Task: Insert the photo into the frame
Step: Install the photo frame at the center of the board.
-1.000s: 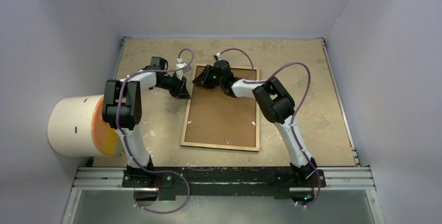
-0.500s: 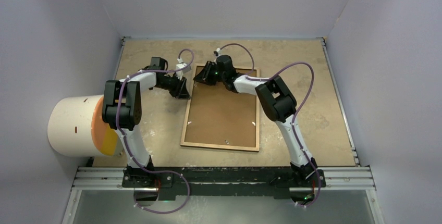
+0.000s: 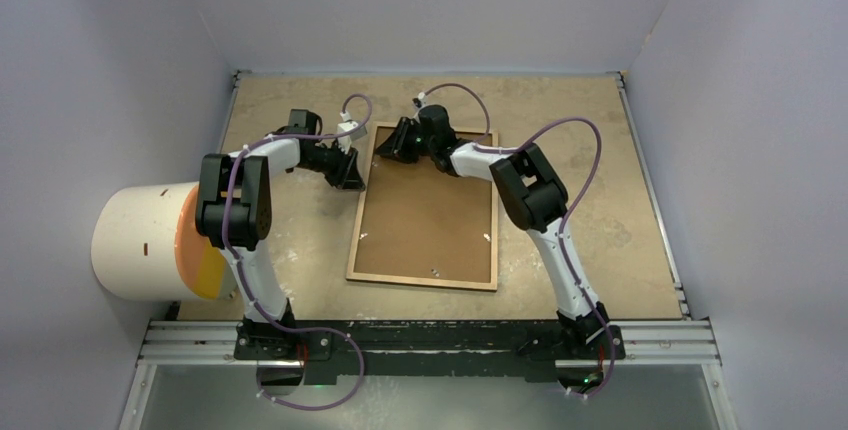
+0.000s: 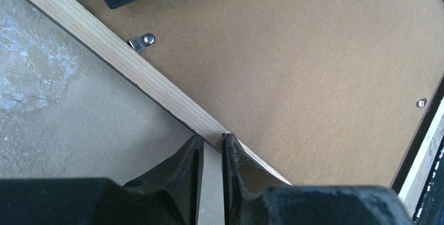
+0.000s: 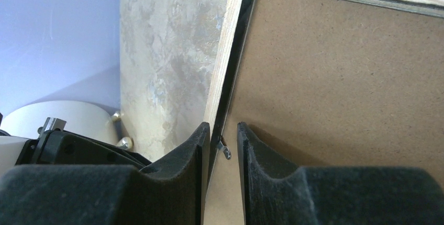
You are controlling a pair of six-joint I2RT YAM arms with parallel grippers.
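Pale lilac walls [image 3: 430,10] box in one mottled tan table [image 3: 600,170], with two arms [image 3: 240,200] bolted at its near edge. One white drum [image 3: 135,240] with an orange face lies well to the left of the left pincer [image 4: 209,141], back toward the bases. One frame [image 4: 104,44] lies back up, stretching from both pincers toward the bases, and a brown backing board [image 3: 425,215] fills it. The left pincer's tips meet the frame's left wooden rail, jaws nearly together; whether they pinch it I cannot tell. Just beyond, near the frame's far left corner, the right pincer [image 5: 222,131] stands slightly apart around one small metal clip [image 5: 224,149], grip unclear. Three other clips [image 3: 437,272] show nearer the bases.
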